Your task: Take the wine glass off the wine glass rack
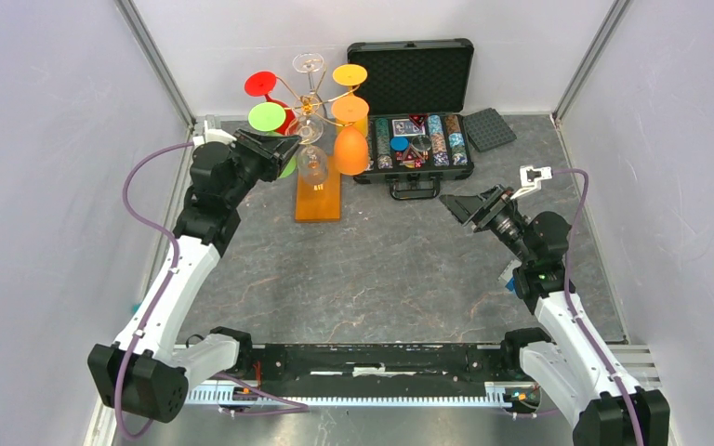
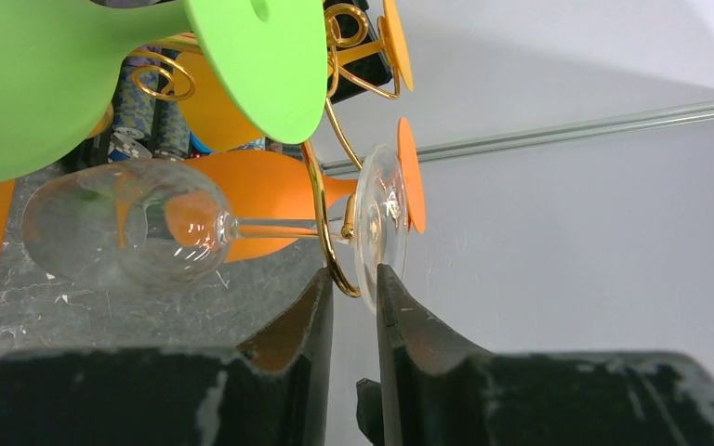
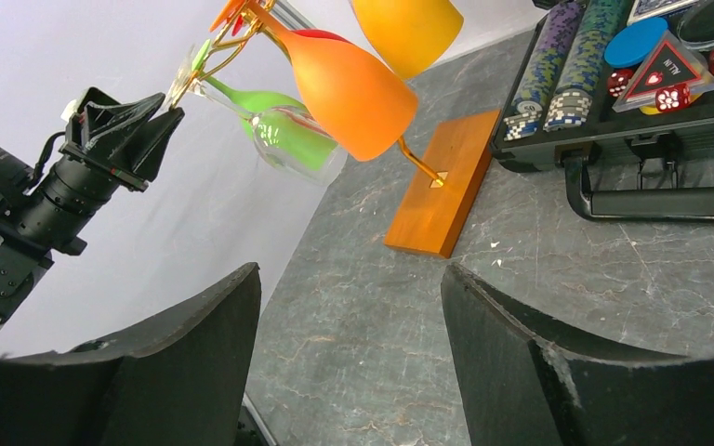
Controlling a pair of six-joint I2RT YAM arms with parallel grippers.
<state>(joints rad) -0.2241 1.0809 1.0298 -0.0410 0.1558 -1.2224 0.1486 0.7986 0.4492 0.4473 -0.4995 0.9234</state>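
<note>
The wine glass rack point(image 1: 319, 197) is golden wire on an orange wooden base, at the back of the table. A clear wine glass point(image 1: 313, 165) hangs upside down from its near-left arm. In the left wrist view its bowl point(image 2: 130, 232) lies left and its foot point(image 2: 378, 223) sits in a wire loop point(image 2: 321, 251). My left gripper point(image 2: 353, 281) is closed to a narrow gap on the foot's rim, with the loop between the jaws too; it also shows in the top view point(image 1: 288, 146). My right gripper point(image 3: 349, 297) is open and empty, high over the table point(image 1: 456, 206).
Red point(image 1: 262, 84), green point(image 1: 267, 116), orange point(image 1: 351, 149) and yellow-orange point(image 1: 350, 74) glasses and a second clear glass point(image 1: 309, 63) hang on the rack. An open black chip case point(image 1: 418, 139) stands right of it, with a dark foam pad point(image 1: 489, 128) beside it. White walls enclose the table.
</note>
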